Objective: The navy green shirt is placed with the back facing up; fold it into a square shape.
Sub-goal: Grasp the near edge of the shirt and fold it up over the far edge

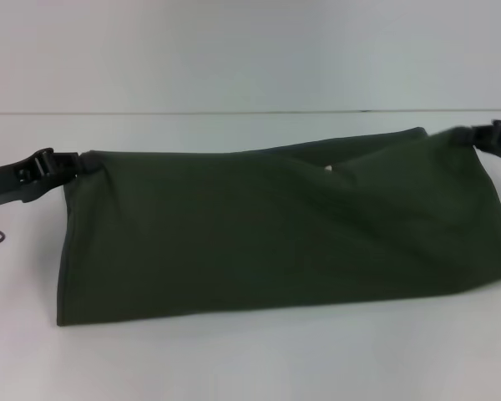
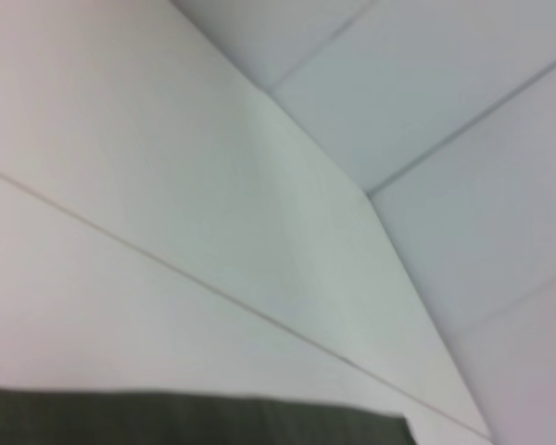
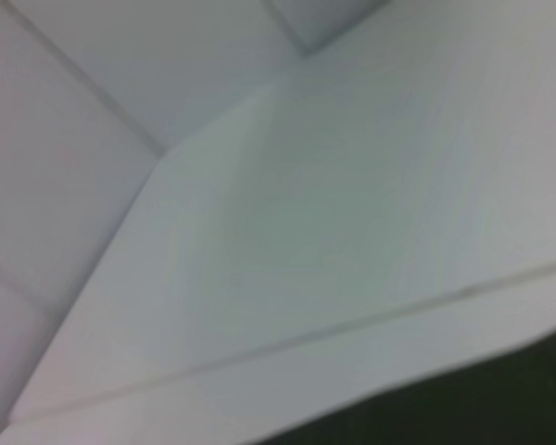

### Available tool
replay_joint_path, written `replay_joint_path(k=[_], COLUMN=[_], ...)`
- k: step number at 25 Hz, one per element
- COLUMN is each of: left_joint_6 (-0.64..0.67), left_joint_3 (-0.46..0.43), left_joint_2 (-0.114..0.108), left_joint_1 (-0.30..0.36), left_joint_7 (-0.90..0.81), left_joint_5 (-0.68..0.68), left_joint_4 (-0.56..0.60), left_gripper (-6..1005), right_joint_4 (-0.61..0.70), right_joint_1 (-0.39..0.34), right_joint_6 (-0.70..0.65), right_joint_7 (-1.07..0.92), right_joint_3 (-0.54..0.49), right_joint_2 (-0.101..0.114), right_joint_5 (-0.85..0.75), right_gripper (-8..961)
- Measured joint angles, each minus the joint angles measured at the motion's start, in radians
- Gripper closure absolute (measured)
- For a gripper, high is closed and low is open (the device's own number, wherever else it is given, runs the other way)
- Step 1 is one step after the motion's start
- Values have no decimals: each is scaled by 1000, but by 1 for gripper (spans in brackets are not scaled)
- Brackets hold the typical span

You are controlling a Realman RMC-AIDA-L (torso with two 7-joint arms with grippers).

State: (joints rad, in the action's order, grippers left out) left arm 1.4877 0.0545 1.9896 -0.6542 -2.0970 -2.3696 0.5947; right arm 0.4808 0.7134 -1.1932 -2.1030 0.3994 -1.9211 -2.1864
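the navy green shirt [image 1: 275, 234] fills the middle of the head view, hanging as a wide doubled band with its top edge strung between both arms and its lower edge resting on the white desk [image 1: 250, 359] near the bottom of the frame. you hold it stretched like this, i judge, so the cloth stays flat and taut while a fold is carried over. the left pincer [image 1: 73, 163] at the left edge is clamped on the top left corner, where the fabric bunches; the right pincer [image 1: 476, 134] at the upper right grips the other corner. only the head view shows these grasps; each wrist view shows just a dark strip of shirt at its bottom edge, and otherwise pale panels.
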Motion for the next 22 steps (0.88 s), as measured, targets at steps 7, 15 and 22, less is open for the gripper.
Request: replay_joint_path(k=[7,15,22], left_joint_6=[-207,-341,-444], left_joint_3=[1,0,-1], left_joint_2=[34,61,81], left_joint_1=[-2,-2,-5], left_joint_7=[99,170,253], left_joint_5=[57,122,196], left_joint_4=[-80,-107,-152], left_gripper=[935,913,895], right_joint_4=[-10,-123,-193], right_joint_1=[45,79,89], right_joint_6=[309,490,585], right_joint_7=[211,460,607], right_joint_3=[3,4,5], right_joint_2=[-133,-170,-173], right_joint_5=[115,328,471], right_gripper=[883,876,870])
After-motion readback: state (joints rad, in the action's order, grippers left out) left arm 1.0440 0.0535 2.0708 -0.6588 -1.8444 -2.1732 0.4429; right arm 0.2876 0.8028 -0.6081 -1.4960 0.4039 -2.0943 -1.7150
